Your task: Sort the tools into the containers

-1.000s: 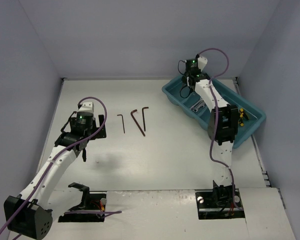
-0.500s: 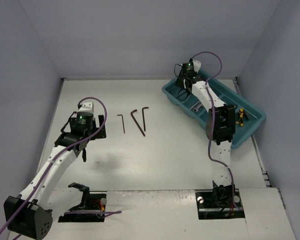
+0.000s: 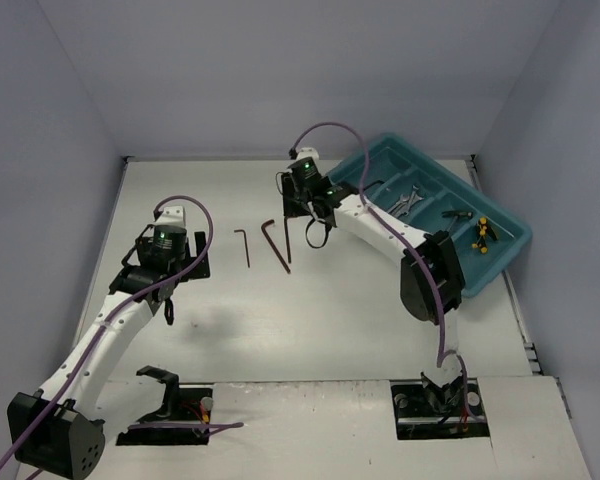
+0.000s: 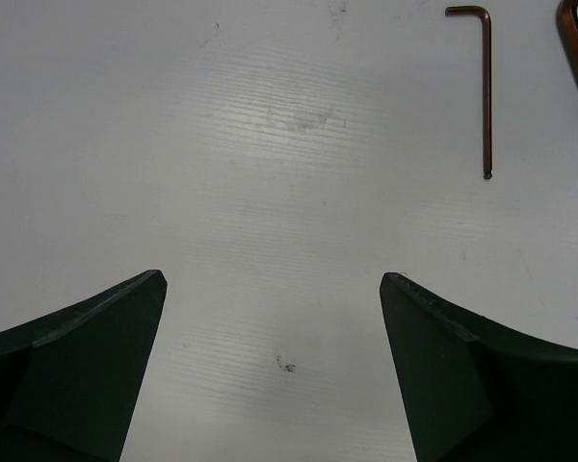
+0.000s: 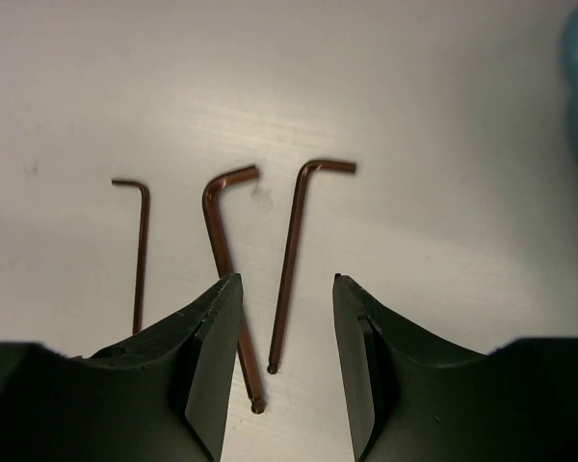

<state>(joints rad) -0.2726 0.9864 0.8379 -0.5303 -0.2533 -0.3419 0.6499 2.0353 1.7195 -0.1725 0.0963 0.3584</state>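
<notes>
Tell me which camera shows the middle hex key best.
Right wrist view: the middle hex key lies close up, its bend and most of its shaft clear. The top view shows it small; the left wrist view catches only a sliver at the right edge.

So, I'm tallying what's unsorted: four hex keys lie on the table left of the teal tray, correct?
Not four. Three hex keys lie on the table left of the teal tray; the right wrist view shows all three.
</notes>
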